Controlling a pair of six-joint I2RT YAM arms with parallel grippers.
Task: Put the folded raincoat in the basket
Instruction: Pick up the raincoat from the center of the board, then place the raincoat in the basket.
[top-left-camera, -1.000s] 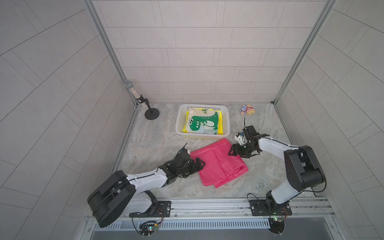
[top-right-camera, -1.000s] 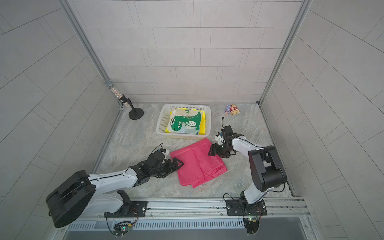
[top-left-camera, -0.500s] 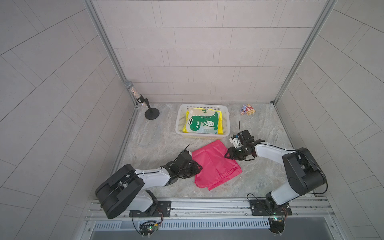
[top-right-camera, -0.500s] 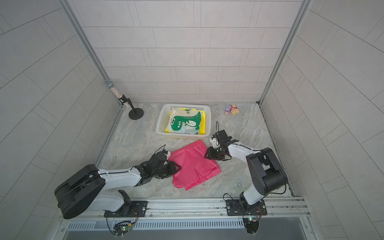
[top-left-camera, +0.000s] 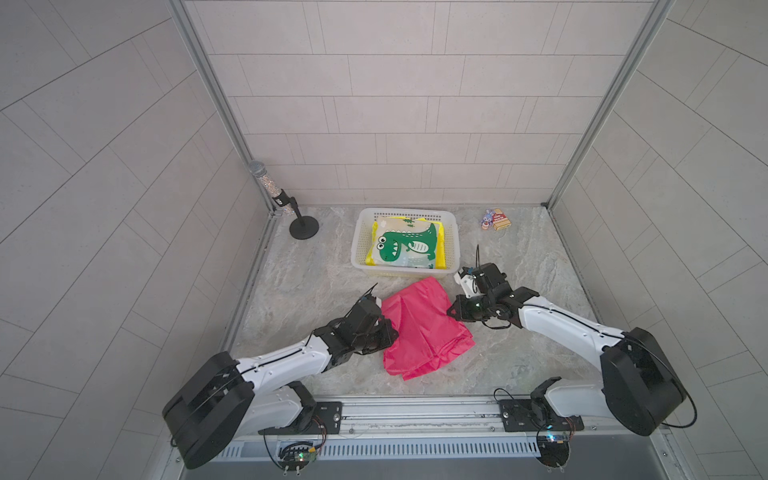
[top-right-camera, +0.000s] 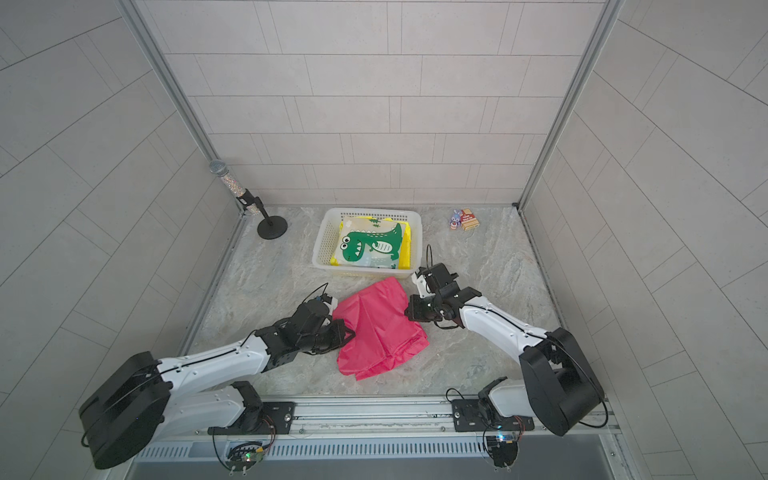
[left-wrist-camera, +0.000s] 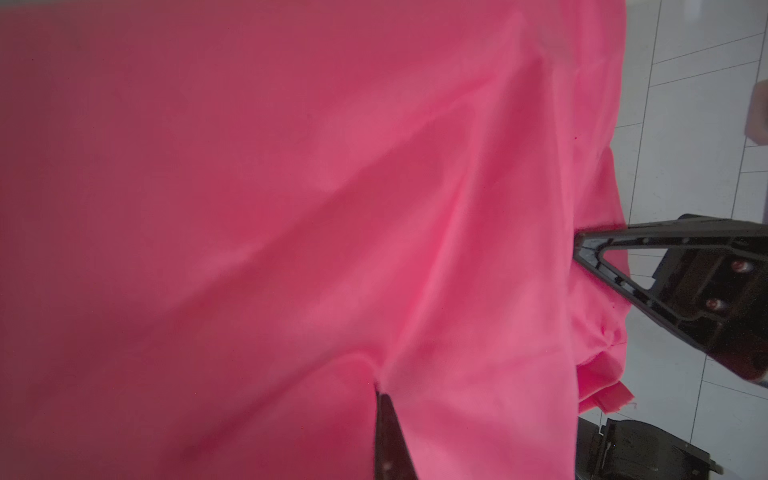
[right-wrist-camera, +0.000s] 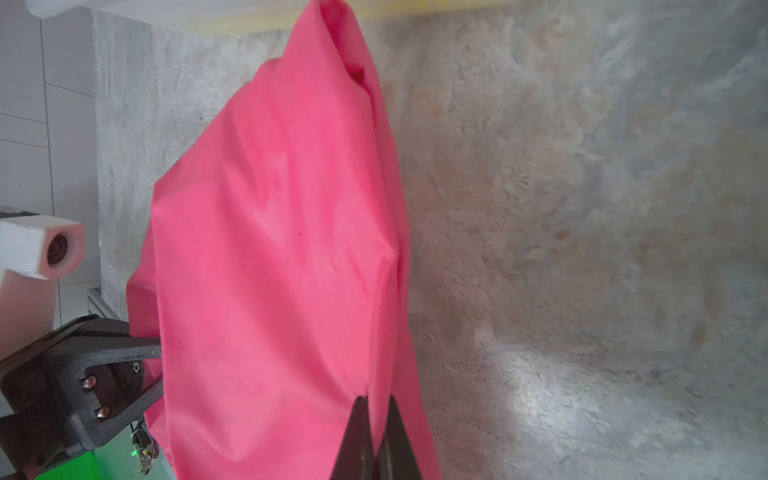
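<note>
The pink folded raincoat (top-left-camera: 419, 328) lies on the marbled worktop (top-left-camera: 316, 270), outside the basket (top-left-camera: 360, 243) and just in front of its near wall, between the two arms. Its far corner reaches close to that wall; whether it touches cannot be told. In both top views the raincoat is rumpled, with loose layers fanned out at its near corner. The left fingers (left-wrist-camera: 388, 440) are closed tight on a fold at the raincoat's left edge, and the fabric puckers where they pinch it. The right fingers (right-wrist-camera: 357, 444) are pressed narrowly together on a fold at the opposite edge, with a thin strip of pink cloth between them. In a top view the left fingers (top-right-camera: 345, 332) and the right fingers (top-right-camera: 411, 309) both sit low, right at the fabric's sides, with each wrist tilted toward the cloth. From the right wrist view the raincoat (right-wrist-camera: 274, 257) runs as a long ridge away from the pinch toward the basket's blurred base. The white perforated basket (top-right-camera: 322, 245) stands toward the back wall and already holds a yellow folded item printed with a green dinosaur (top-left-camera: 407, 245). A glittery microphone (top-left-camera: 266, 185) leans on a black round-based stand at the back left corner, and a small toy with a little box (top-left-camera: 496, 219) sits at the back right.
</note>
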